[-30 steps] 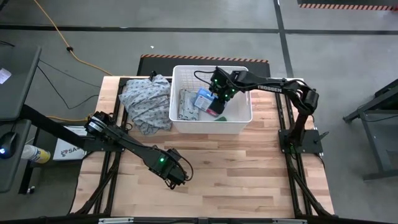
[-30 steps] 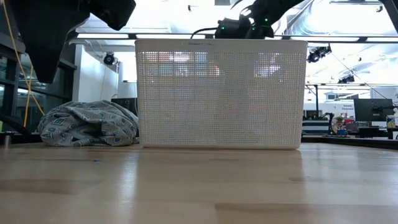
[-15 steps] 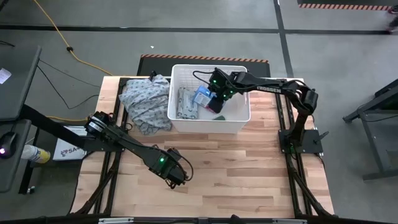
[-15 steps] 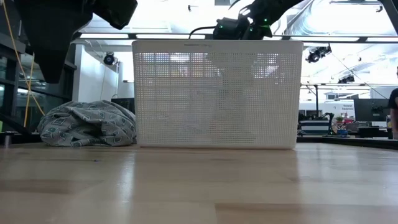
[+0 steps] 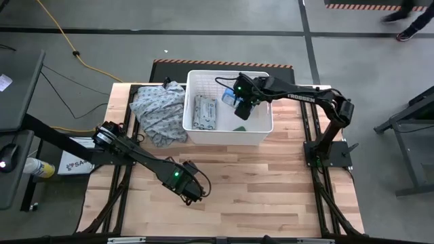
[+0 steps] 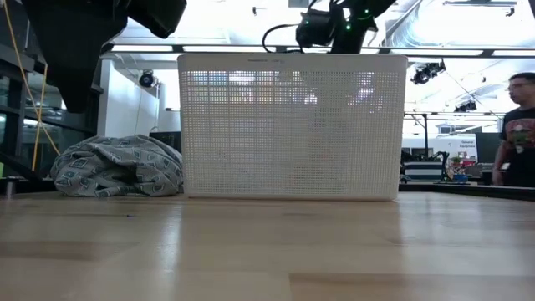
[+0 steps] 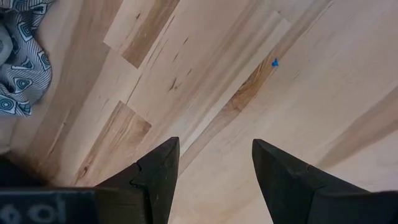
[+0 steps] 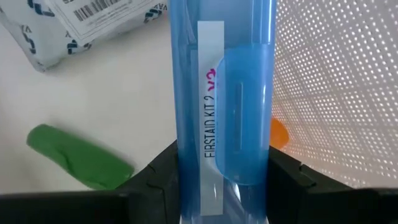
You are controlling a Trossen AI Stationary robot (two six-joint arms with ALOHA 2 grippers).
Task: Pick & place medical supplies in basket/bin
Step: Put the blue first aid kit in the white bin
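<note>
Right gripper (image 5: 239, 102) clamps blue box (image 8: 224, 106) inside basket (image 5: 196, 78) (near far wall); left gripper (image 7: 211, 180) parted.

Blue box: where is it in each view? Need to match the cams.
High: blue box in the right tool, over the basket.
Low: not visible; only the right tool's arm shows above the basket rim.
Left wrist: not in it.
Right wrist: centre, upright between the fingers, green tube beside it.
Shared landmark: the basket's grid wall.
</note>
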